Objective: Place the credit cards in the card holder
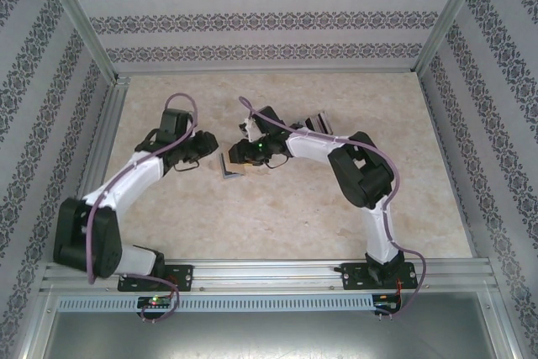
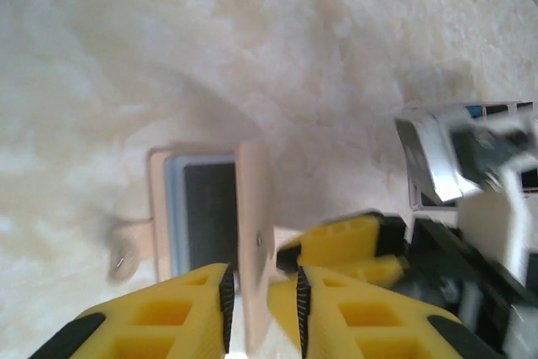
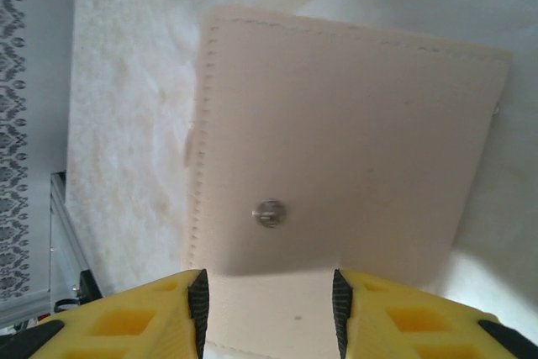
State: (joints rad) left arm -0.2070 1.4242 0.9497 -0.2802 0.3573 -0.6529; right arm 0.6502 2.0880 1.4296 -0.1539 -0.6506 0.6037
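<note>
The beige card holder point(image 1: 229, 171) lies open mid-table between both arms. In the left wrist view its pocket point(image 2: 208, 208) shows a dark panel with a pale blue edge, and its flap point(image 2: 252, 208) stands upright. My left gripper point(image 2: 263, 307) is still above that flap, jaws narrowly open, with a gap on the right side. My right gripper point(image 3: 269, 308) is closing on the card holder point(image 3: 353, 140); beige leather spans pad to pad below the snap stud point(image 3: 269, 213). A white tray with dark slots lies behind the right arm, partly seen in the left wrist view.
The marble-look table point(image 1: 277, 224) is fenced by aluminium rails and patterned walls point(image 1: 252, 6). A strap with a snap point(image 2: 126, 250) sticks out of the holder's left side. The right gripper's yellow finger point(image 2: 345, 245) sits close beside the flap.
</note>
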